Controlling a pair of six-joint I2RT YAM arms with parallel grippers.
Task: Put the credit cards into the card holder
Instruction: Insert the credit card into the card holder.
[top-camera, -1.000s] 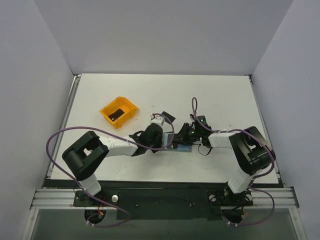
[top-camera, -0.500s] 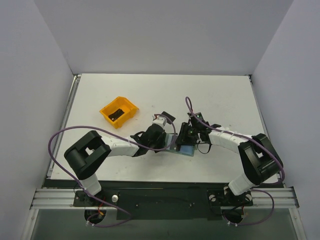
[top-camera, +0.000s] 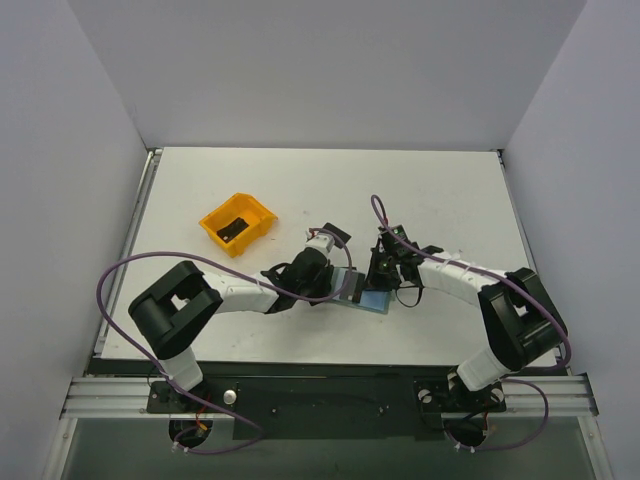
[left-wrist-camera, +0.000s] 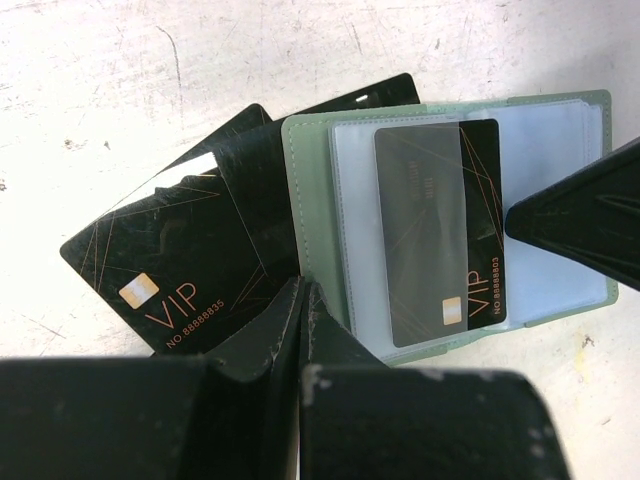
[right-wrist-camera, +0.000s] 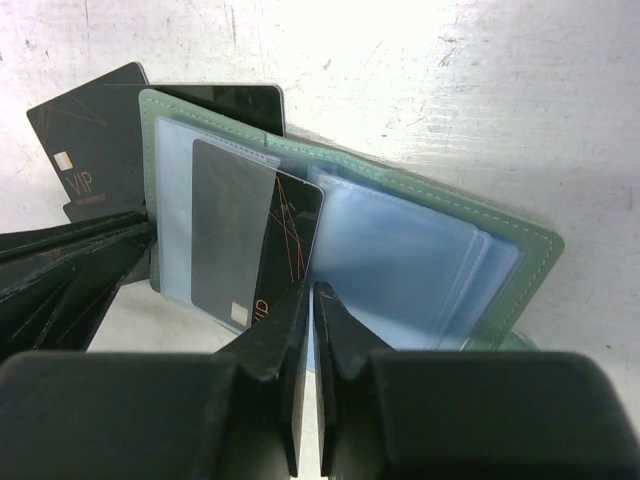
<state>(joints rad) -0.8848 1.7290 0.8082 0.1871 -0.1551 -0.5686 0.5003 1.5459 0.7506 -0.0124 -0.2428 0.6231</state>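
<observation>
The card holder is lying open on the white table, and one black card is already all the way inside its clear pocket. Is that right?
Not quite. The card holder does lie open on the white table, but the black card is only partway into the clear pocket. In the left wrist view, the long edge with the VIP lettering sticks out uncovered.

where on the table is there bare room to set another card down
Bare table across the far side beyond the orange bin, and the far right corner. Crowded at centre: left gripper and right gripper meet over the card holder and loose cards.
</observation>
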